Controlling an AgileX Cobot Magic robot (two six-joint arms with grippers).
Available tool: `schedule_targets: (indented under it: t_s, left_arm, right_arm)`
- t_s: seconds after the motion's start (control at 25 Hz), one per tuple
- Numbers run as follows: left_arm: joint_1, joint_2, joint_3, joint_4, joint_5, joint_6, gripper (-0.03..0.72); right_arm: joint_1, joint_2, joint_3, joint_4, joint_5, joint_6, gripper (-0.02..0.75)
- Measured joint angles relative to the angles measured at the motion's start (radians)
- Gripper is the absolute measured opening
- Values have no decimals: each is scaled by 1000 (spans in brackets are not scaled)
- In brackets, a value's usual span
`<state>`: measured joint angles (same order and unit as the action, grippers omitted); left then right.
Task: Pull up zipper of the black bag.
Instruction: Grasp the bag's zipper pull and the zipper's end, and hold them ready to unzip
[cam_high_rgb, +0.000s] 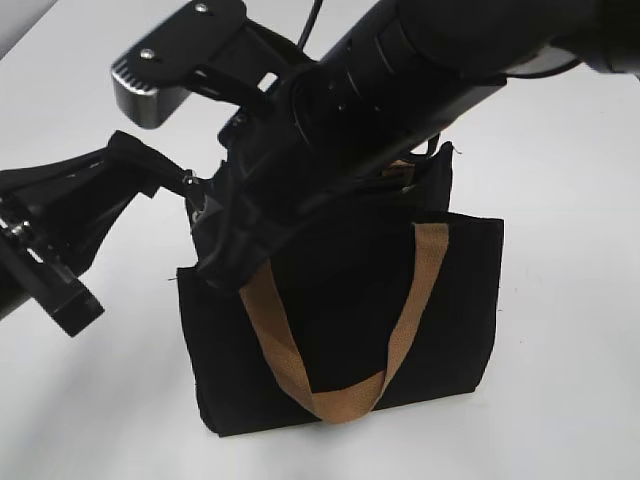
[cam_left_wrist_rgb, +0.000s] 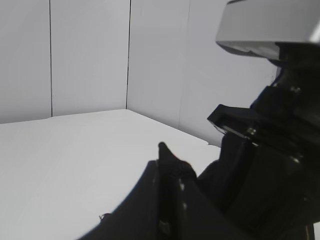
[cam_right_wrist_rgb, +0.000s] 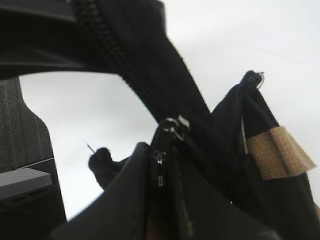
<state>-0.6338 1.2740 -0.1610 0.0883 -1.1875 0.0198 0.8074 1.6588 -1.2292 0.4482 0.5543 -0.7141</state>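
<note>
The black bag (cam_high_rgb: 440, 300) stands on the white table, its tan handle (cam_high_rgb: 290, 360) hanging down the front. My left gripper (cam_high_rgb: 125, 165) is shut on the bag's top left corner and stretches it to the left; the pinched fabric tip shows in the left wrist view (cam_left_wrist_rgb: 165, 152). My right gripper (cam_high_rgb: 210, 228) reaches across from the upper right to the bag's left end. It is shut on the zipper (cam_right_wrist_rgb: 171, 127), whose silvery pull hangs between the jaws. The zipper shows faintly in the exterior view (cam_high_rgb: 196, 195). The black zip line (cam_right_wrist_rgb: 107, 45) runs up and left.
The right arm and its grey camera housing (cam_high_rgb: 165, 75) cover the bag's top opening. The same housing fills the upper right of the left wrist view (cam_left_wrist_rgb: 270, 25). A second tan handle end (cam_right_wrist_rgb: 277, 152) shows on the bag's far side. White table (cam_high_rgb: 560, 180) surrounds the bag.
</note>
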Motion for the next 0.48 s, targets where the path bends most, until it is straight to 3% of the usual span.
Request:
schedule_targets:
  t_s: [0.48]
  left_arm:
    - [-7,0,0,-183,125,2,11]
  right_arm:
    - [-18,-49,-5,-161,57,64,44]
